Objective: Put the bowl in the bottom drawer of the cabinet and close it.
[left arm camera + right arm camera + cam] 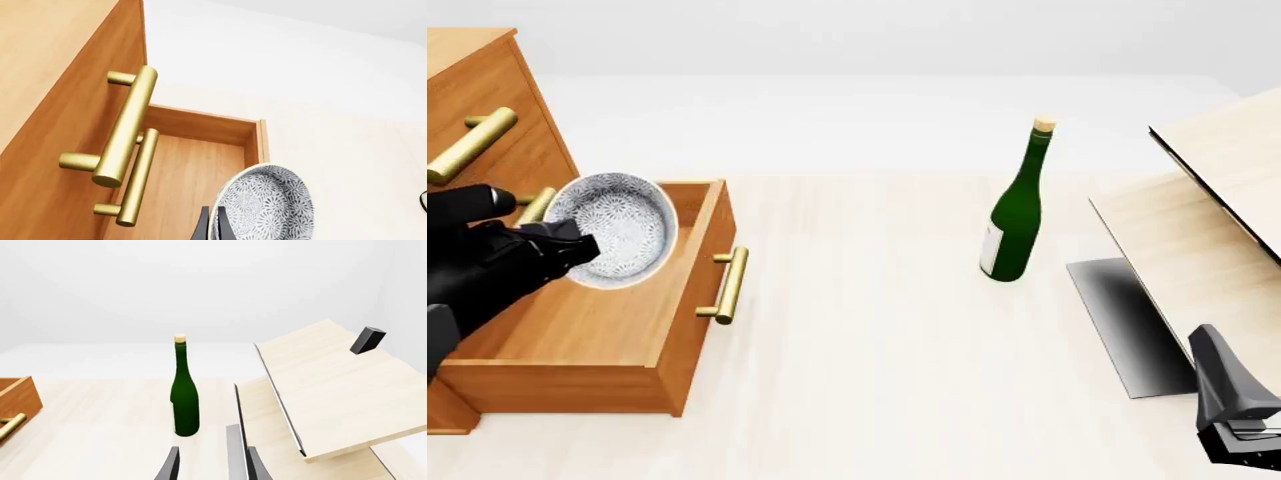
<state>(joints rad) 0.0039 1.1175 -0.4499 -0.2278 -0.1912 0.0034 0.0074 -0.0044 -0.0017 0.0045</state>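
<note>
Left hand (567,250) pinches the small round speckled white-grey bowl (617,230) by its rim, tilted on edge above the open orange-brown wooden bottom drawer (587,330). Looks light, rigid, glazed, likely slippery. Right hand (210,462) sits parted, empty.

bowl (621,230): white-grey, lace-patterned, tipped on edge above the open drawer
bottom drawer (601,320): pulled out, brass handle
cabinet (474,110): orange-brown wood

We saw matte black, blocky left arm casing (481,265) and a dark grey, angular right end effector (1234,425).
</note>
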